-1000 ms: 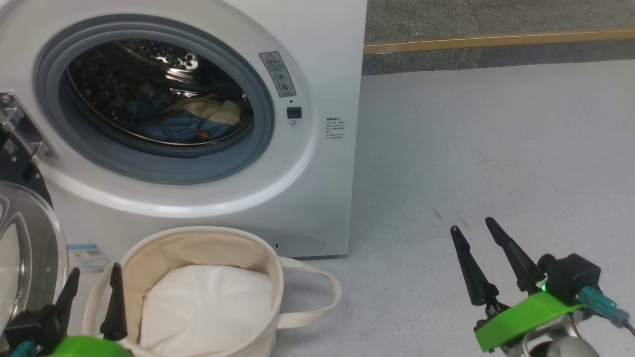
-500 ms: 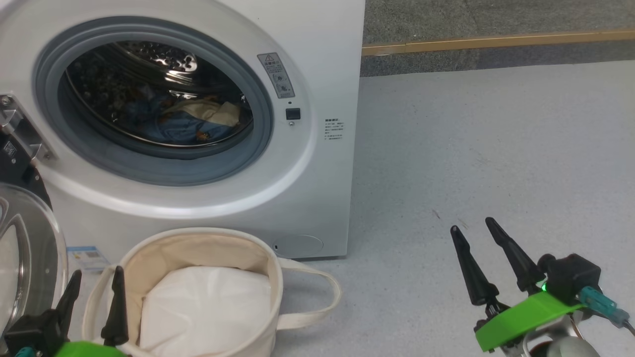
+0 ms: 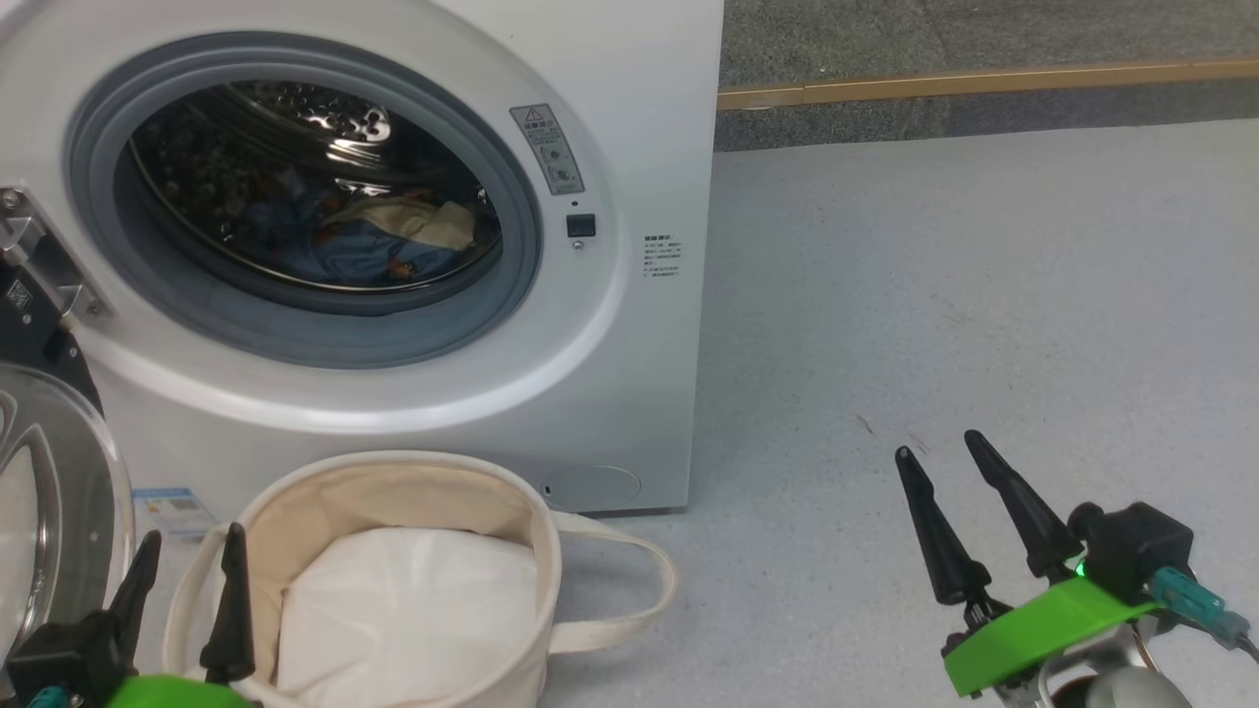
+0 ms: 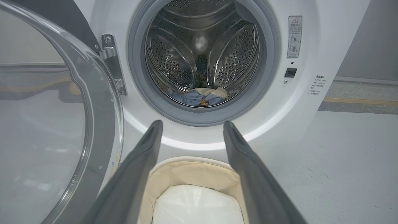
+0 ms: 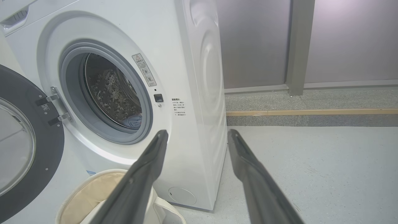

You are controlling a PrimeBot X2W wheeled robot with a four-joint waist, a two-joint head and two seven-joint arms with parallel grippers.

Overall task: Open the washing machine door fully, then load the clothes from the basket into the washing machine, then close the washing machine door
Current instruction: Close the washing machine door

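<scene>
The white washing machine stands with its round door swung wide open to the left. Light-blue clothes with a cream piece lie at the bottom of the steel drum. The off-white canvas basket sits on the floor before the machine, holding a flat white pad. My left gripper hovers open over the basket's left rim, nothing between its fingers. My right gripper is open above bare floor, right of the machine.
Grey floor spreads to the right of the machine. A wooden strip runs along the far floor edge, with a grey wall panel behind. A blue label sticker sits low on the machine's front.
The picture shifted slightly as the camera moved. My left gripper stayed at about the same height in the head view. The right gripper, clothes and basket stay as they were.
</scene>
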